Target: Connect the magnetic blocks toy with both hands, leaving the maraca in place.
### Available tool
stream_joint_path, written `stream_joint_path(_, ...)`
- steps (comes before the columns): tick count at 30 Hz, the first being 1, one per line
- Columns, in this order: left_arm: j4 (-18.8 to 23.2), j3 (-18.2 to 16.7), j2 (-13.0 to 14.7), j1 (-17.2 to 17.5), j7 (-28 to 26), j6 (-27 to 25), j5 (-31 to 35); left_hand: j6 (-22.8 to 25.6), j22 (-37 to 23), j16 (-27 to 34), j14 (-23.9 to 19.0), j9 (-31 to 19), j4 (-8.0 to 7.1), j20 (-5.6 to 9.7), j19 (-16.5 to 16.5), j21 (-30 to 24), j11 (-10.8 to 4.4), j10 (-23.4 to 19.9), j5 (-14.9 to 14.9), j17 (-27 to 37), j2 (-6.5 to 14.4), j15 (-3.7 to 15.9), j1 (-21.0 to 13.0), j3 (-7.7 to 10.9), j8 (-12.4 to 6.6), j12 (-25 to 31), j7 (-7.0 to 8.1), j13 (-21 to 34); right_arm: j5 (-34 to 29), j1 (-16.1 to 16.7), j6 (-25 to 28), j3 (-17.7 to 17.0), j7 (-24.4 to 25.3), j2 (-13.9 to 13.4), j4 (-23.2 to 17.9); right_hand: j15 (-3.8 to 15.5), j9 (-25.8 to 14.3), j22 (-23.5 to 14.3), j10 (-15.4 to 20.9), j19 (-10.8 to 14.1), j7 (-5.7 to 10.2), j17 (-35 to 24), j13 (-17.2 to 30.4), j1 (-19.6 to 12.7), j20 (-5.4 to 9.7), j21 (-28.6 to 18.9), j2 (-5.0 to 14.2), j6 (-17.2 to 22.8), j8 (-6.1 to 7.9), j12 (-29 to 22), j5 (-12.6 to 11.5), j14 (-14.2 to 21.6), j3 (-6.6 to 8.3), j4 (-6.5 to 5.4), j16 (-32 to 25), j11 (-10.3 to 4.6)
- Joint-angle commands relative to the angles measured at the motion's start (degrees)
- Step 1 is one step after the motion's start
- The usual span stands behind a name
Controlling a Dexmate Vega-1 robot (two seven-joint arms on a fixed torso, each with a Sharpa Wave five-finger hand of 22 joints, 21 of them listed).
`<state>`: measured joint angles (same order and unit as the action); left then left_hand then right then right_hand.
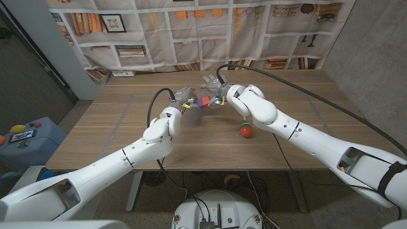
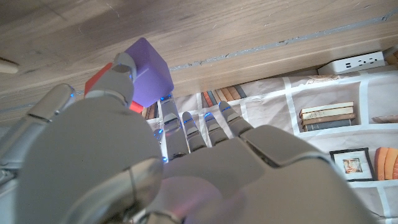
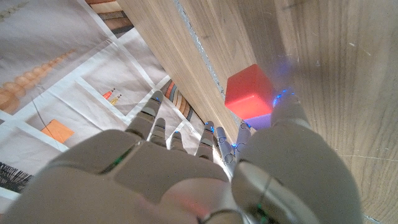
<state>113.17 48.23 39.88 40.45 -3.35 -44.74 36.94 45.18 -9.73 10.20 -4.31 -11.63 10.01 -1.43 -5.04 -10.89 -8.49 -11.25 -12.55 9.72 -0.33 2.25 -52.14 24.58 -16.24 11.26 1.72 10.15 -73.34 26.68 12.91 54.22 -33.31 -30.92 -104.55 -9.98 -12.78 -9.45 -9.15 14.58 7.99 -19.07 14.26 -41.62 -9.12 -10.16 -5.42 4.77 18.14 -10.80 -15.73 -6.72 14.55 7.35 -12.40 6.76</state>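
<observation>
- Both hands meet over the far middle of the counter [image 1: 95,140], so the joining step looks to be in hand.
- The left hand [image 1: 182,97] holds a purple block [image 2: 149,73] with a red piece beside it, fingers [image 2: 122,74] closed on it.
- The right hand [image 1: 216,87] presses a thumb against a red block [image 3: 249,92]; a purple face shows under it. I judge it only touched, not gripped, the other fingers spread.
- In the head view the blocks [image 1: 201,102] sit together between the hands; I cannot tell if they are joined.
- Next, I'd say, comes pressing the faces flush.
- The maraca [image 1: 245,131] lies near the right forearm, apart from the hands.
</observation>
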Motion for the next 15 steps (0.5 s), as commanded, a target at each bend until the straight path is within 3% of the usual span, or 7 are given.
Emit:
stream_joint_path(1,1.55,-0.42,1.69,-0.4,2.08,0.01,0.81,8.06,-0.19,0.2,-0.27,-1.1,-0.27,-0.19,-0.38,-0.11,-0.15,-0.38,-0.31,0.12,0.63,0.15,-0.33,0.07,-0.32,-0.21,4.63,0.11,3.32,-0.72,-0.98,-0.91,-2.12,-0.46,-0.25,-0.28,-0.07,-0.21,-0.74,-0.73,0.16,-0.17,0.31,1.13,-0.09,0.14,0.1,-1.0,-0.28,-0.15,-0.36,-0.61,0.02,-0.47,0.36,-0.03)
stream_joint_path(15,2.79,-1.58,4.6,-1.23,6.5,2.66,1.18,8.0,-0.19,0.16,-0.16,-1.18,-0.3,-0.19,-0.38,-0.11,-0.04,-0.24,-0.33,0.12,0.69,0.12,-0.34,-0.04,-0.28,-0.27,4.75,0.11,11.94,-1.4,-2.34,-4.04,-3.72,-2.93,-1.77,-0.44,-0.07,-0.22,-0.93,-1.32,0.12,-0.29,0.34,2.49,-0.13,0.01,0.84,-1.69,-0.79,-0.46,-0.35,-0.75,-0.16,-1.14,0.22,0.13)
